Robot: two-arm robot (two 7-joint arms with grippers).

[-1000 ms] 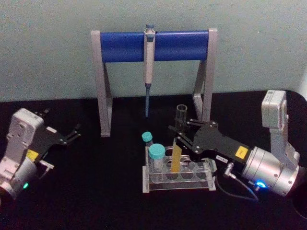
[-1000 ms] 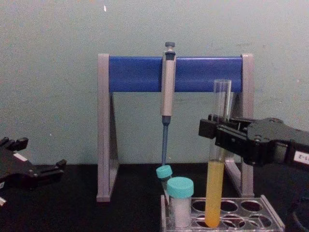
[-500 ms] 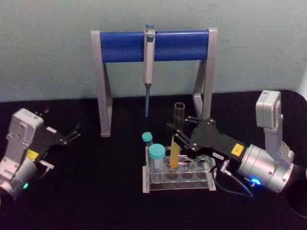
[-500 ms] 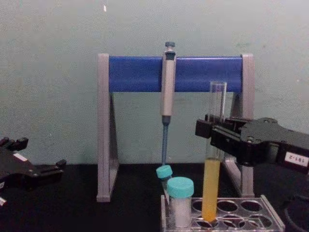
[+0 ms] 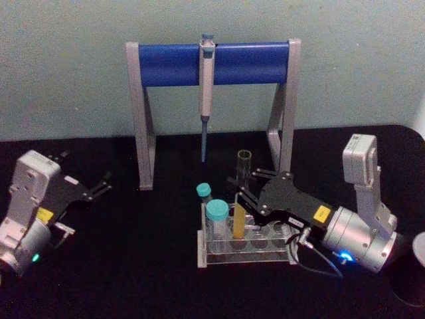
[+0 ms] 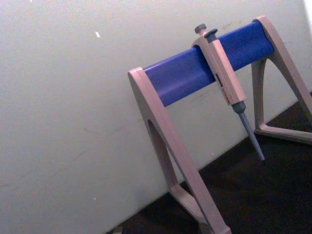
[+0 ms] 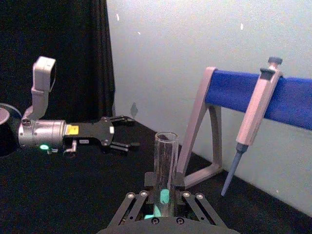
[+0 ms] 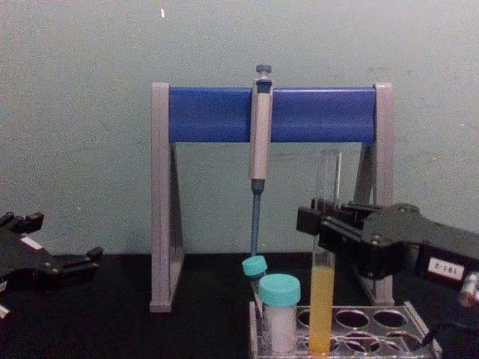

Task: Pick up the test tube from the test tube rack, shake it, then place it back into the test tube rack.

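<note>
Chest view has the right gripper (image 8: 323,224) reaching in from the right at about mid-height of the tube (image 8: 323,292), fingers closed on the glass just above the yellow-orange liquid, and the tube's lower end is already down inside a hole of the rack (image 8: 374,321). So I'd say this is the last step, putting it back, and it's still being lowered. Tube looks upright to me, maybe a hair off, hard to call. From the head cam the tube (image 5: 240,199) is going into the rack (image 5: 246,249) just right of the two teal-capped vials (image 5: 216,219), with the right gripper (image 5: 247,194) coming at it from the right and a bit nearer, forearm stretched low over the table and the wrist camera sticking up behind. Right wrist view looks at the side of the tube (image 7: 165,170) between the two finger linkages. Next move, as I read it: let the tube settle to the bottom of its hole, open the fingers just enough to clear the glass, then back off to the right without nudging it, because that tall thin tube would tip easily and the vials are close by. Left gripper (image 5: 99,187) is parked far left on the table, well apart from everything, fingers look wide open, holding nothing. Pipette (image 8: 260,142) hangs on the blue-bar stand (image 8: 217,112) behind, not involved.
</note>
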